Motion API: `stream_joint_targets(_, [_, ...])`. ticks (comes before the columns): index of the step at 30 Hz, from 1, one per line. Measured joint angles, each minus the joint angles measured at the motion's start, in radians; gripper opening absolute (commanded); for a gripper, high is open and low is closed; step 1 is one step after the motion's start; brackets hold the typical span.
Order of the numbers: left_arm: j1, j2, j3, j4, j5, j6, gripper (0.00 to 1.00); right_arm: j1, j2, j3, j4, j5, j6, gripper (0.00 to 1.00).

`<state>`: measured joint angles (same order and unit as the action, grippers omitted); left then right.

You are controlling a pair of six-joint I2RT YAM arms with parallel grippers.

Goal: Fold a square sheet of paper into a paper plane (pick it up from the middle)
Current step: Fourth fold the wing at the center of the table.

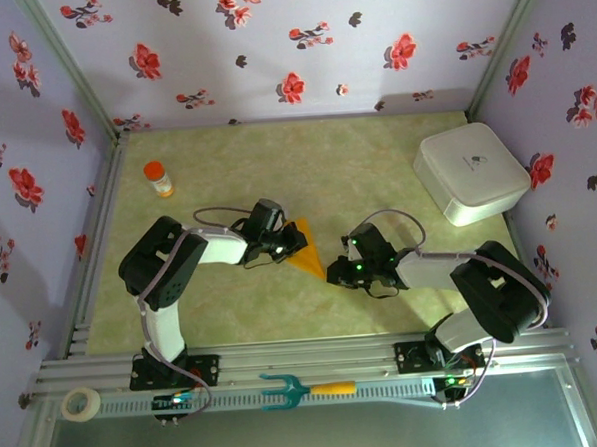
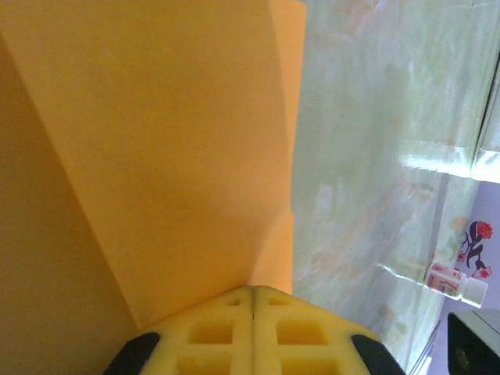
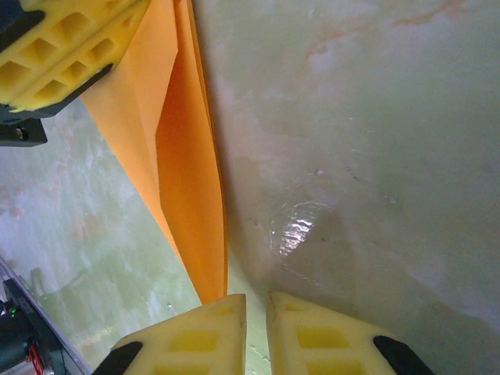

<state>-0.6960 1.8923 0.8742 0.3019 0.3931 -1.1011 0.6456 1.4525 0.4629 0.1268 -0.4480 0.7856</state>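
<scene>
Your left claw (image 1: pixel 283 244) is clamped tight on the orange paper (image 1: pixel 305 251), which is folded into a pointed, layered triangle near the middle of the table (image 1: pixel 356 170). The paper's narrow tip reaches toward your right claw (image 1: pixel 339 273) and ends just beside one yellow finger (image 3: pixel 195 340). That claw's jaws stand slightly apart low over the table, with bare surface showing between them and nothing gripped. An orange-capped bottle (image 1: pixel 157 178) stands well off to the far left.
</scene>
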Motion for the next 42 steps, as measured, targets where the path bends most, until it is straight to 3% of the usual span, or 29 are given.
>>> stream_joint_targets(5, [0.0,0.0,0.0,0.0,0.0,0.0,0.03,0.0,-0.039,0.002,-0.029,0.007,-0.005,0.33])
stream_joint_targets(8, [0.0,0.0,0.0,0.0,0.0,0.0,0.03,-0.003,-0.094,0.011,-0.073,0.027,-0.012,0.37])
stream_joint_targets(11, [0.0,0.0,0.0,0.0,0.0,0.0,0.03,-0.005,-0.14,0.036,-0.106,0.037,-0.02,0.33])
stream_joint_targets(15, [0.0,0.0,0.0,0.0,0.0,0.0,0.03,-0.005,-0.137,0.086,-0.117,0.021,-0.032,0.1])
stream_joint_targets(18, [0.0,0.0,0.0,0.0,0.0,0.0,0.03,-0.005,-0.093,0.122,-0.105,-0.005,-0.034,0.04])
stream_joint_targets(27, [0.0,0.0,0.0,0.0,0.0,0.0,0.03,0.001,0.128,0.21,-0.029,-0.065,-0.018,0.03])
stream_joint_targets(42, [0.0,0.0,0.0,0.0,0.0,0.0,0.03,0.018,0.238,0.265,-0.035,-0.056,-0.019,0.03])
